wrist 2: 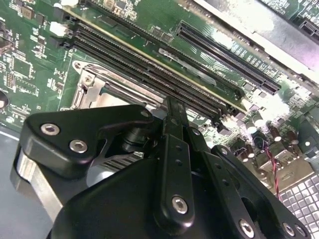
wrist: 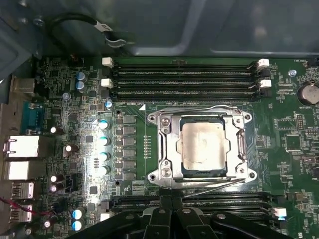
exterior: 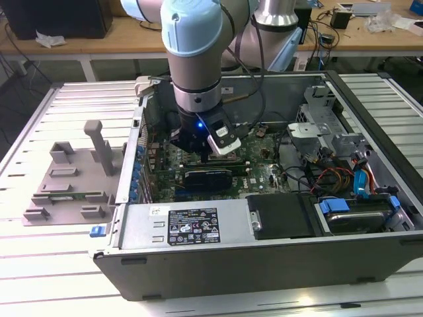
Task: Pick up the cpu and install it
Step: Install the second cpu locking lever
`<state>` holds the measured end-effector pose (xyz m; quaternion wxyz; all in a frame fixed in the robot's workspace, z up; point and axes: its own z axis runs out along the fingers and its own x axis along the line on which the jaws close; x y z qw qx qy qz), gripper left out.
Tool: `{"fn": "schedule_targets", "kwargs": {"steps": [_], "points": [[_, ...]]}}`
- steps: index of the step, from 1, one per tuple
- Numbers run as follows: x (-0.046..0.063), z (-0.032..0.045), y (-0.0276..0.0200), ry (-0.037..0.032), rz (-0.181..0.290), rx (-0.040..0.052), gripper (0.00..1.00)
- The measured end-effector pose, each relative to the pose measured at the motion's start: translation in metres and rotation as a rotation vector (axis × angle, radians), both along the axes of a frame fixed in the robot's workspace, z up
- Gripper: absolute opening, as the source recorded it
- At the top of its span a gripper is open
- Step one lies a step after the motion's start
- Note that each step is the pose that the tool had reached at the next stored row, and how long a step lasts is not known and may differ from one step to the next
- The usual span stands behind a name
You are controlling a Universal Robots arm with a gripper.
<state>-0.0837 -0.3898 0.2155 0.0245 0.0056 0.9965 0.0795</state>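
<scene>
Square cpu point(wrist: 204, 147) (dull silver top) sits in its steel-framed socket point(wrist: 163, 149).

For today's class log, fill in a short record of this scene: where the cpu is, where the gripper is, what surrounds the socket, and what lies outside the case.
cpu: lying in the metal socket frame on the green motherboard
gripper: inside the open computer case, above the board
memory slots: long black rows beside the socket
grey fixture: outside the case, toward the exterior view's left

No small print on the case label is legible.
</scene>
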Motion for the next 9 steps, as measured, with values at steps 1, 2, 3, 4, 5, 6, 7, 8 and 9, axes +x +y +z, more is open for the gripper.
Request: {"fn": "schedule_targets", "kwargs": {"steps": [1,2,3,4,5,6,7,8,9], "points": [[0.000,-0.0008,-0.0003,0.0000,0.000,0.0019,0.11],[-0.001,-0.0029,-0.0010,0.0001,0.000,0.0107,0.11],[-0.002,-0.0042,-0.0013,0.0000,0.000,0.0202,0.11],[-0.003,-0.0054,-0.0018,0.0000,0.000,0.0281,0.11],[-0.003,-0.0066,-0.0023,0.0000,0.000,0.0365,0.11],[-0.004,-0.0083,-0.0029,0.0000,0.000,0.0477,0.11],[-0.004,-0.0091,-0.0030,0.0000,0.000,0.0543,0.11],[-0.004,-0.0104,-0.0031,0.0000,0.000,0.0648,0.11],[-0.004,-0.0119,-0.0030,-0.0001,0.000,0.0708,0.11]]}}
